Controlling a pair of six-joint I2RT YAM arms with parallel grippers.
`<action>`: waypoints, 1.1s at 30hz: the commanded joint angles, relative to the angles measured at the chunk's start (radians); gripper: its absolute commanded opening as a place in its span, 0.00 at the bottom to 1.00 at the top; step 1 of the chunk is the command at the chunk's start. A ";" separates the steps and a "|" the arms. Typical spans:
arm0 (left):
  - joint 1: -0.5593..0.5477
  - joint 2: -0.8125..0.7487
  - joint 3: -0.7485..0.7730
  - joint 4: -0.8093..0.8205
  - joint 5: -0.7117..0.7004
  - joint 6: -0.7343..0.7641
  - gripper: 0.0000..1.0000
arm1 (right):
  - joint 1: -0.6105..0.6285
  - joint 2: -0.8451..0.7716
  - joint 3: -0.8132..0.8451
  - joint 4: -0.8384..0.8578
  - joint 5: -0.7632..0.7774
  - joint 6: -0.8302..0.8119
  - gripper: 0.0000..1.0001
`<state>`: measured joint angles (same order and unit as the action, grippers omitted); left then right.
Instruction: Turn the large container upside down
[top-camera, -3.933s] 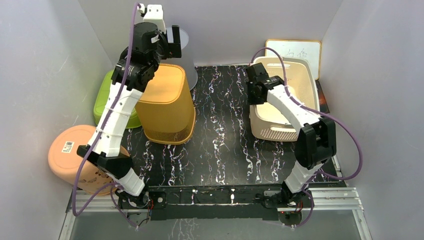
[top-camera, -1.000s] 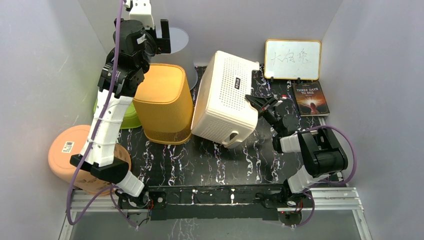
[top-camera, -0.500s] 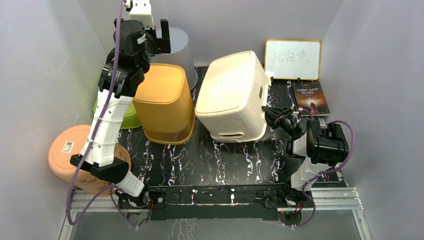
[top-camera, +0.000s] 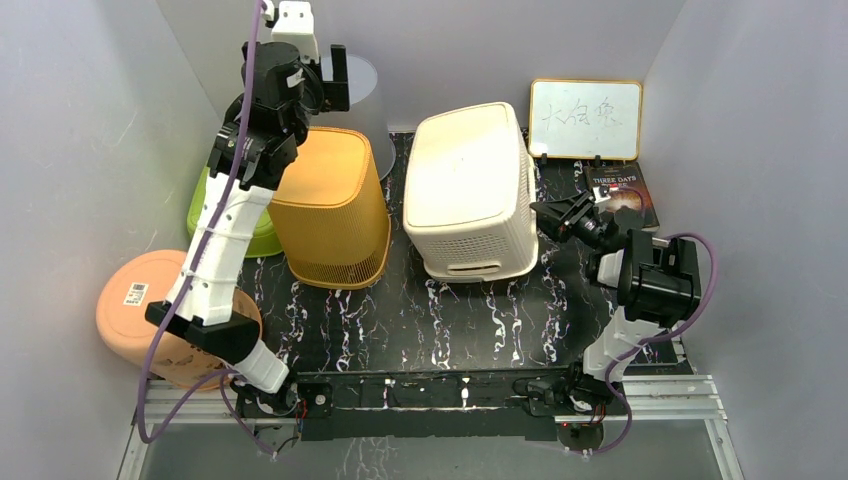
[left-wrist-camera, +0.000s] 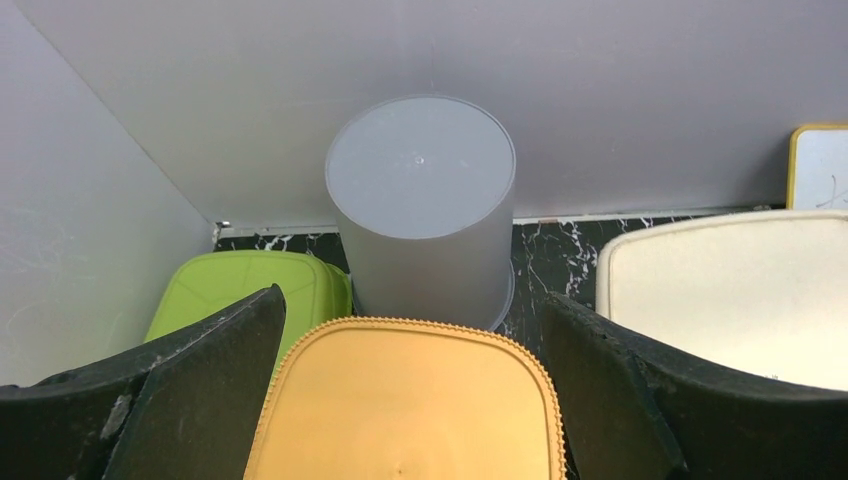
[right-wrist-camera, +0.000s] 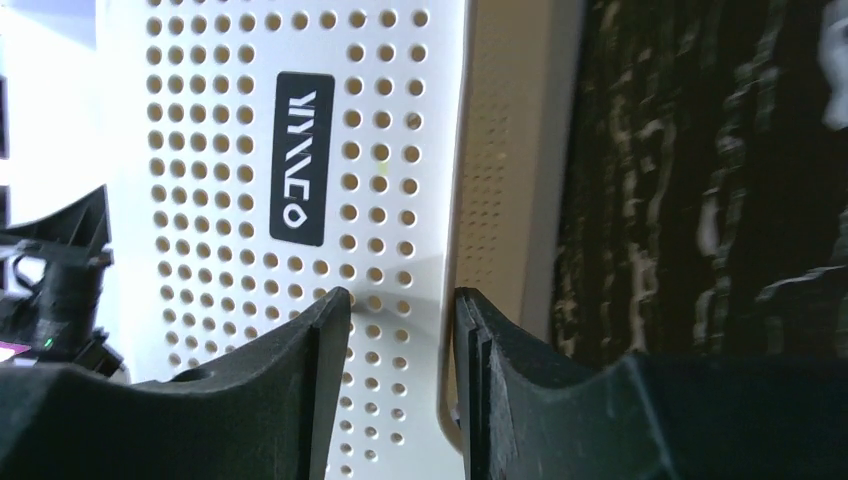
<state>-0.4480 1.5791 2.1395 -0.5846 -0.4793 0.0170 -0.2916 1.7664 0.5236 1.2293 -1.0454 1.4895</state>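
- Nearest you, your right end effector (top-camera: 552, 215) sits low, just beside the right wall of the large container (top-camera: 465, 170). Its jaws are parted, and the wrist view shows perforated wall through the gap with nothing pinched. You cannot tell whether a finger grazes the rim.
- The large container stands right of centre on the tabletop (top-camera: 420, 320), solid base up and mouth down. By that, the flip looks nearly done, though the container still leans left.
- Expect it to be light: it looks like thin, hollow plastic, and the walls are full of holes. They will probably flex under a hard squeeze, and the smooth base gives you nothing to hold.
- If you must take it again, go for the bottom rim or the handle slot (top-camera: 470, 268) in the near wall. A pinch there should grip better than one on a flat panel.
- Being so light, it may slide at a nudge, and the orange container (top-camera: 330, 200) stands close on its left, so back out straight.
- Farthest off, your left end effector (left-wrist-camera: 410, 305) hangs spread wide and empty above the orange container, with a grey cylinder (left-wrist-camera: 420, 200) beyond.
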 joint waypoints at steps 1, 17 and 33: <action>-0.006 0.010 -0.017 0.006 0.034 -0.023 0.98 | -0.017 0.003 0.179 -0.533 0.061 -0.486 0.40; -0.006 0.055 0.001 0.001 0.044 -0.037 0.98 | -0.014 -0.101 0.439 -1.306 0.591 -0.917 0.42; -0.006 0.071 -0.066 -0.010 0.153 -0.092 0.98 | 0.155 -0.057 1.046 -1.609 0.778 -0.989 0.98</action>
<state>-0.4484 1.6680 2.1090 -0.5983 -0.3622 -0.0540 -0.2432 1.7088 1.3808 -0.2764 -0.3733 0.5858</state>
